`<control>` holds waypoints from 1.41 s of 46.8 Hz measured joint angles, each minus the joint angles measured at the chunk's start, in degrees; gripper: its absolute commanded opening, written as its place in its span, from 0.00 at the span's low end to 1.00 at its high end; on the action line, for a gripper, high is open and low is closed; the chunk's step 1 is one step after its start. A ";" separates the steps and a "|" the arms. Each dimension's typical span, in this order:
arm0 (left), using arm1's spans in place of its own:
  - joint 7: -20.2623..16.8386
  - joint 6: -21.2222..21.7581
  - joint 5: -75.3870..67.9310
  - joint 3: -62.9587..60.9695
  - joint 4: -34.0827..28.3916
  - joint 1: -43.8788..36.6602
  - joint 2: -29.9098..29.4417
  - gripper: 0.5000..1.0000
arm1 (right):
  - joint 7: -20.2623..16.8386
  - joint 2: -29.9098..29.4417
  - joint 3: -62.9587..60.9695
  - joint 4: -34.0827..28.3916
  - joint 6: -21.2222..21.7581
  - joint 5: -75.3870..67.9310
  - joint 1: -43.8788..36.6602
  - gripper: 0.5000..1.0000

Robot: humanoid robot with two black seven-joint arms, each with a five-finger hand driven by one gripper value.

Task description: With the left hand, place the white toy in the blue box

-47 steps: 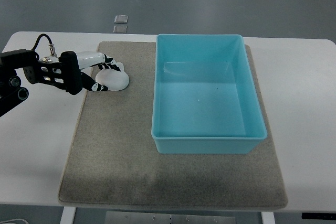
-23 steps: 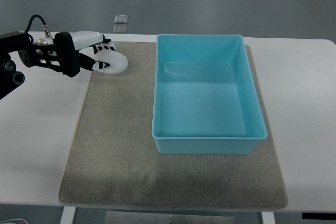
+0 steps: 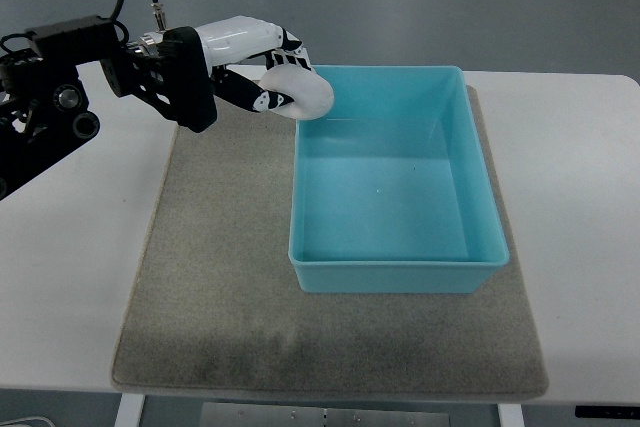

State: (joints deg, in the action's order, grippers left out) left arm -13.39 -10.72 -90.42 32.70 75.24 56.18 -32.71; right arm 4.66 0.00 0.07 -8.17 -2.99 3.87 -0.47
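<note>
Left hand (image 3: 262,67): I see its fingers wrapped round the white toy (image 3: 299,95).
White toy: held aloft over the far-left corner of the blue box (image 3: 397,280).
Blue box: on my grey mat (image 3: 215,287).

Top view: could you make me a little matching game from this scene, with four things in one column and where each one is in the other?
Things:
1. toy
2. box
3. mat
4. left hand

Places:
A. lying flat on the white table
B. held in the air at the box's far-left corner
C. standing empty on the mat
D. wrapped around the toy

Pairs: 1-B, 2-C, 3-A, 4-D
</note>
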 measured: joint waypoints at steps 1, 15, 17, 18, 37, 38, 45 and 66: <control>0.02 -0.03 0.00 0.00 0.33 -0.08 0.71 0.00 | 0.00 0.00 0.00 0.00 0.00 0.00 0.00 0.87; 0.04 -0.10 -0.14 -4.77 2.36 0.15 5.07 0.00 | 0.00 0.00 -0.01 0.00 0.00 0.00 0.02 0.87; 0.06 -0.10 -0.35 -5.75 2.36 0.24 5.09 0.00 | 0.00 0.00 -0.01 0.00 0.00 0.00 0.03 0.87; 0.08 -0.09 -0.40 -6.30 2.36 0.25 5.11 0.00 | 0.00 0.00 -0.01 0.00 0.00 0.00 0.03 0.87; 0.12 0.08 -0.77 -13.71 1.93 -0.01 5.21 0.52 | 0.00 0.00 -0.02 0.00 0.00 0.00 0.03 0.87; 0.12 0.06 -0.78 -13.85 1.93 -0.05 5.21 0.55 | 0.00 0.00 -0.03 0.00 0.00 0.00 0.03 0.87; 0.11 0.06 -0.70 -13.92 2.07 -0.36 5.21 0.77 | 0.00 0.00 0.00 0.00 0.00 0.00 0.03 0.87; -0.05 0.74 0.10 -12.82 2.45 -0.46 4.85 0.98 | 0.00 0.00 -0.01 0.00 0.00 0.00 0.03 0.87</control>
State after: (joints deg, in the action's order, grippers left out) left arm -13.45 -9.98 -90.32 19.87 77.69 55.72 -27.86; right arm 4.66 0.00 0.06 -8.17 -2.99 3.87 -0.44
